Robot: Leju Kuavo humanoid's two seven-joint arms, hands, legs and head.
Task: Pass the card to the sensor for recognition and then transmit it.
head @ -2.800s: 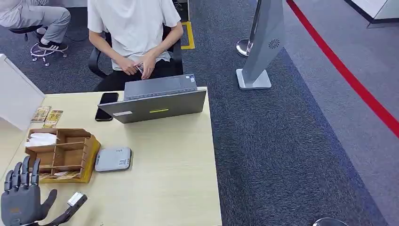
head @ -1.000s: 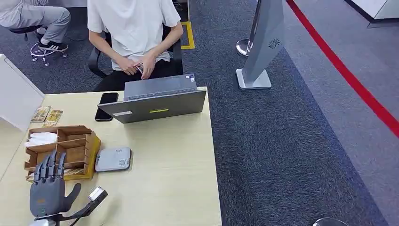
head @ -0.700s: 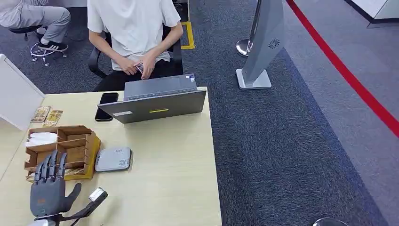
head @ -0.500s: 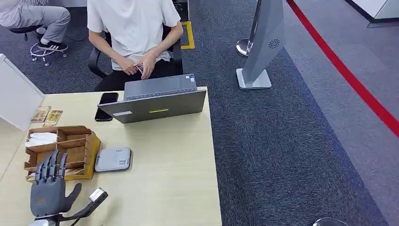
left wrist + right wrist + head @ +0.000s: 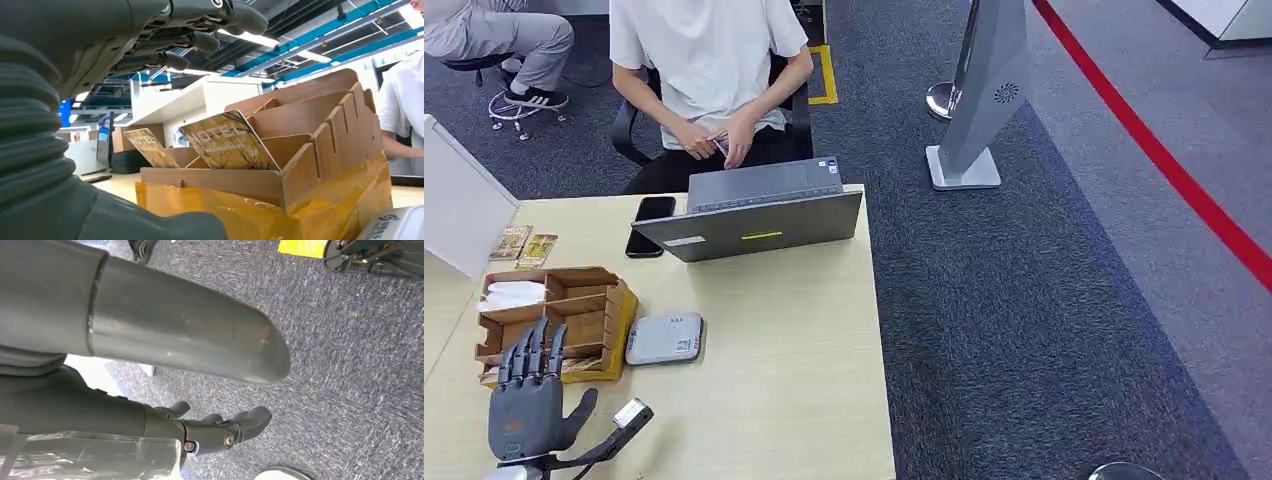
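Note:
Two gold "HOTEL" cards [image 5: 227,142] stand tilted in the front slot of a wooden organiser [image 5: 564,315]; the head view shows them at the box's near edge [image 5: 572,367]. My left hand [image 5: 527,408] hovers just in front of that slot, fingers spread, holding nothing; the left wrist view shows its fingers [image 5: 200,35] stretched above the cards without touching them. The grey-white card sensor [image 5: 665,338] lies flat right of the organiser. My right hand [image 5: 215,432] hangs over carpet with nothing in it.
An open laptop [image 5: 754,215] and a black phone [image 5: 649,225] sit at the desk's far side, where a person in a white shirt [image 5: 709,60] sits. Loose cards [image 5: 524,246] lie far left beside a white panel [image 5: 459,205]. The desk's right edge [image 5: 879,340] drops to carpet.
Since the oldest frame my left hand has moved forward and right, up to the organiser's front. Over the last second it has held nearly still.

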